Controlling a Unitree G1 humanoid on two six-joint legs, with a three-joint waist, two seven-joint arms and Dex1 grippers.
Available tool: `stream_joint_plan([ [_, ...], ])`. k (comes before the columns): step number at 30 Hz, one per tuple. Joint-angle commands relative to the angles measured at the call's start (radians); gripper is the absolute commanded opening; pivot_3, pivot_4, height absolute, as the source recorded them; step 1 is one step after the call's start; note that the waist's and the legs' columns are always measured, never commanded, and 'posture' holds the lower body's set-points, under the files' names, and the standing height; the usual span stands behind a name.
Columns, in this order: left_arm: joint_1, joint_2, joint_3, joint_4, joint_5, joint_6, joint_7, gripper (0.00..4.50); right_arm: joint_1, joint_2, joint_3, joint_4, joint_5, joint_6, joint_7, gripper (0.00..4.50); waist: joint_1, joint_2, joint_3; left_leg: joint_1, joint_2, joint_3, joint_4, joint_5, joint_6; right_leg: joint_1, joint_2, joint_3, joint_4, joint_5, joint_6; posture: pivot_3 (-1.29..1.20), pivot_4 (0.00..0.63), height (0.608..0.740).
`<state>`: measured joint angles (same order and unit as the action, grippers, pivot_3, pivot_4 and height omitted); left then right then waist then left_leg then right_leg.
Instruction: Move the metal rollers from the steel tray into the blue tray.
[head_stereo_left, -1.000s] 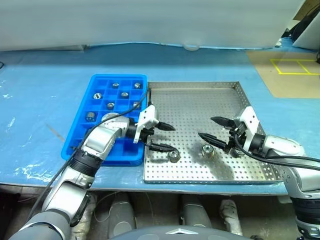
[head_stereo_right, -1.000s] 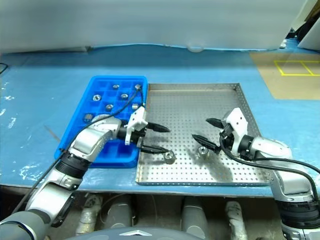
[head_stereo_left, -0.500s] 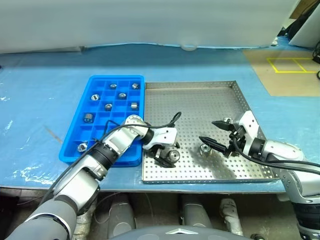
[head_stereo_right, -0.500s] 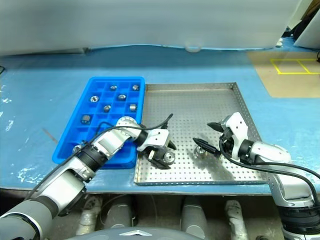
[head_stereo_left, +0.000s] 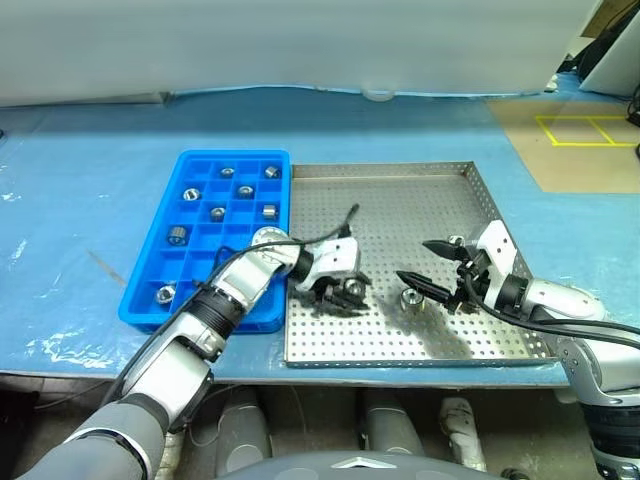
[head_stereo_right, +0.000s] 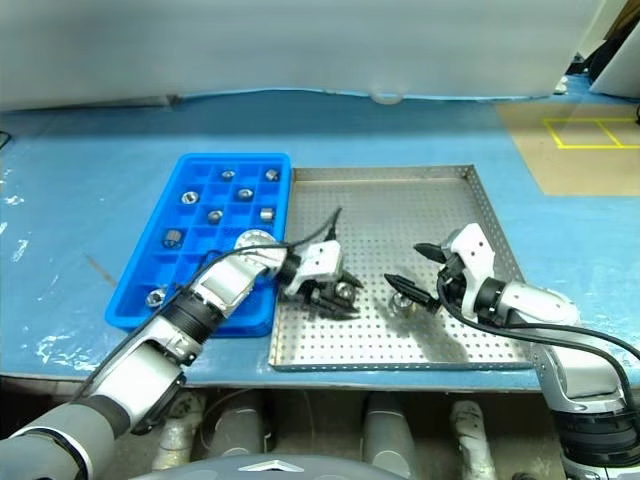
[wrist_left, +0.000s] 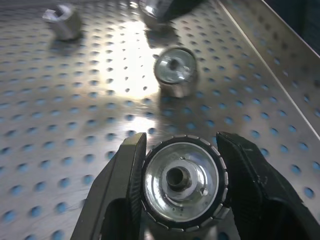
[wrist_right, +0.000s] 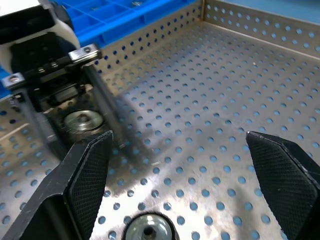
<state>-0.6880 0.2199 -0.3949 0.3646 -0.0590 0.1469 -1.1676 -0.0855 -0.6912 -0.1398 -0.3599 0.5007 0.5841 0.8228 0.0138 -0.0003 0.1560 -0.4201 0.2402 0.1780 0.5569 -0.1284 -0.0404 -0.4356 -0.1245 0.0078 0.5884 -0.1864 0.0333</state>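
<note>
My left gripper (head_stereo_left: 350, 292) is shut on a metal roller (wrist_left: 182, 185) low over the steel tray (head_stereo_left: 400, 200), near its left side; the roller's ribbed rim sits between both fingers. A second roller (head_stereo_left: 411, 298) lies on the perforated floor just below my right gripper (head_stereo_left: 428, 263), which hangs open and empty above it. A smaller roller (head_stereo_left: 455, 240) lies beside the right gripper's far finger. The blue tray (head_stereo_left: 135, 300) stands against the steel tray's left rim, with several rollers (head_stereo_left: 217, 213) in its compartments.
Both trays rest on a blue-covered table. My two grippers are close together over the front half of the steel tray, tips facing each other. The far half of the steel tray is bare. A brown patch of the table top with yellow tape (head_stereo_left: 590, 130) lies at the far right.
The left gripper came down from the blue tray's edge, closed on the roller it was open beside, and shifted slightly toward the tray's middle with it. The right gripper stayed open and still.
</note>
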Motion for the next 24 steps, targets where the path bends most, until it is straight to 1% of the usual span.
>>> stream_joint_plan([
  [1, 0.037, 0.015, 0.104, -0.116, -0.042, 0.090, 0.113, 1.87, -0.070, -0.002, 0.026, 0.014, 0.032, -0.014, 0.054, 4.50, 0.000, 0.000, 0.000, 0.000, 0.000, 0.000, 0.000, 0.000, 0.000, 0.000, 0.000, 0.000, 0.000, 0.000, 0.000, -0.22, 0.150, 0.740],
  [6, 0.114, 0.027, 0.207, -0.259, -0.075, 0.215, 0.265, 1.87, -0.209, 0.025, 0.117, 0.109, 0.004, -0.046, 0.117, 4.50, 0.009, 0.000, 0.000, 0.000, 0.000, 0.000, 0.000, 0.000, 0.000, 0.000, 0.000, -0.001, 0.001, 0.000, 0.000, -0.12, 0.150, 0.740],
  [10, 0.174, -0.009, 0.321, -0.374, -0.103, 0.305, 0.455, 1.87, -0.331, 0.070, 0.185, 0.197, -0.008, -0.088, 0.183, 4.50, 0.024, 0.000, 0.000, -0.001, 0.000, 0.000, 0.000, 0.000, 0.000, 0.000, 0.000, -0.002, 0.001, 0.000, -0.001, -0.06, 0.150, 0.740],
  [15, 0.237, -0.038, 0.406, -0.484, -0.114, 0.364, 0.624, 1.87, -0.457, 0.142, 0.249, 0.292, -0.030, -0.156, 0.255, 4.50, 0.041, 0.000, 0.000, -0.001, 0.001, -0.001, 0.000, 0.000, 0.000, 0.000, 0.000, -0.003, 0.001, 0.000, -0.001, 0.03, 0.150, 0.740],
  [18, 0.276, -0.050, 0.450, -0.539, -0.085, 0.363, 0.745, 1.87, -0.511, 0.172, 0.290, 0.361, -0.066, -0.207, 0.300, 4.50, 0.054, -0.001, 0.000, -0.002, 0.001, -0.001, 0.000, 0.000, 0.000, -0.001, 0.000, -0.004, 0.001, 0.000, -0.001, 0.05, 0.150, 0.740],
  [20, 0.337, -0.070, 0.507, -0.627, -0.081, 0.390, 0.845, 1.87, -0.549, 0.199, 0.318, 0.416, -0.088, -0.240, 0.333, 4.50, 0.059, -0.001, 0.001, -0.003, 0.001, -0.001, 0.000, 0.000, 0.000, -0.001, 0.000, -0.004, 0.001, 0.000, -0.001, 0.09, 0.150, 0.740],
  [24, 0.470, -0.072, 0.536, -0.797, -0.063, 0.425, 0.937, 1.87, -0.593, 0.240, 0.347, 0.519, -0.125, -0.301, 0.382, 4.50, 0.067, -0.002, 0.001, -0.005, 0.002, -0.003, 0.000, 0.000, 0.000, -0.001, 0.000, -0.006, 0.000, 0.000, -0.001, 0.14, 0.150, 0.740],
])
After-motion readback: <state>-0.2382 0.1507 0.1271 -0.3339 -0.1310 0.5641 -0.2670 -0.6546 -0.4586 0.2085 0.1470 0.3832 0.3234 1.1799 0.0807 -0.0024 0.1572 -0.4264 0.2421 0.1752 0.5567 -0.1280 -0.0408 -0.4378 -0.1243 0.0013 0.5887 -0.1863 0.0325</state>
